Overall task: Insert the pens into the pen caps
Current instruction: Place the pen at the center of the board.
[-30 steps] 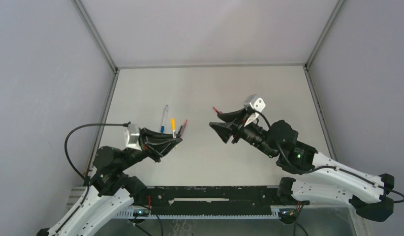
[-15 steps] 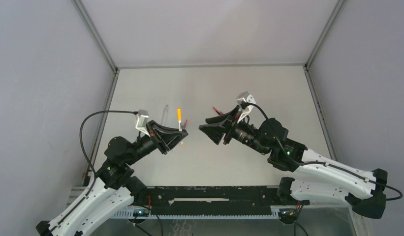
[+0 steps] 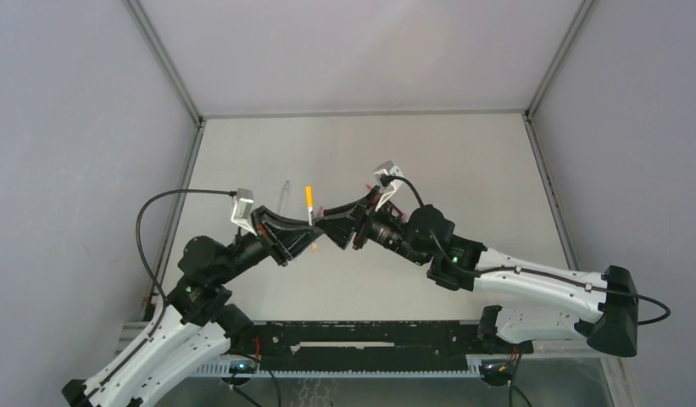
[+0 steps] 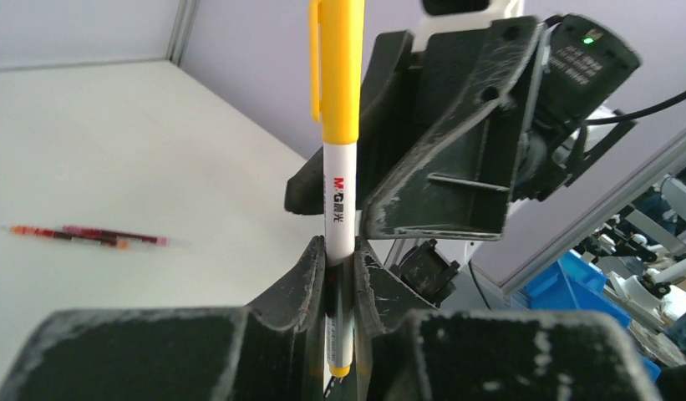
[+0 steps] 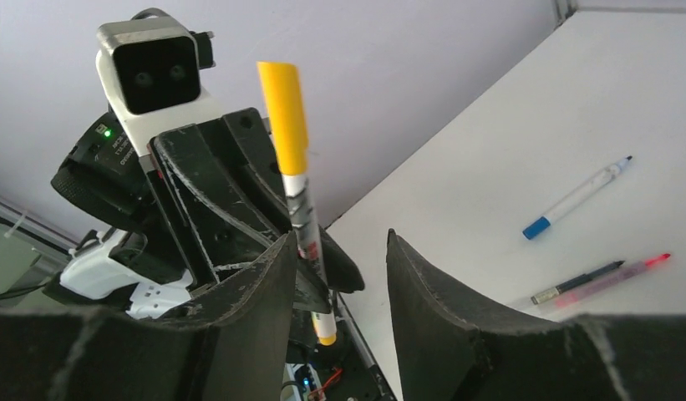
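My left gripper (image 3: 314, 234) (image 4: 339, 244) is shut on a white-barrelled pen (image 4: 339, 196) that stands upright. A yellow cap (image 4: 340, 67) sits on the pen's upper end and a yellow plug shows below the fingers. My right gripper (image 3: 331, 231) (image 5: 341, 238) is open and right up against the left one. In the right wrist view the pen (image 5: 306, 217) stands just ahead of the gap, close to the left finger (image 5: 256, 284). A blue-ended pen (image 5: 573, 199) (image 3: 285, 193) lies on the table. Thin dark and red pens (image 5: 598, 278) (image 4: 88, 236) lie beside each other. Loose pen caps are out of view.
The grey side walls (image 3: 90, 170) and the back wall (image 3: 361, 51) close in the white table (image 3: 463, 161). Both arms meet over the table's left-middle part, near the loose pens.
The left arm kept the yellow pen upright, but turned and shifted a little. The right arm swung left until its open jaws reached the pen, and they have narrowed a little.
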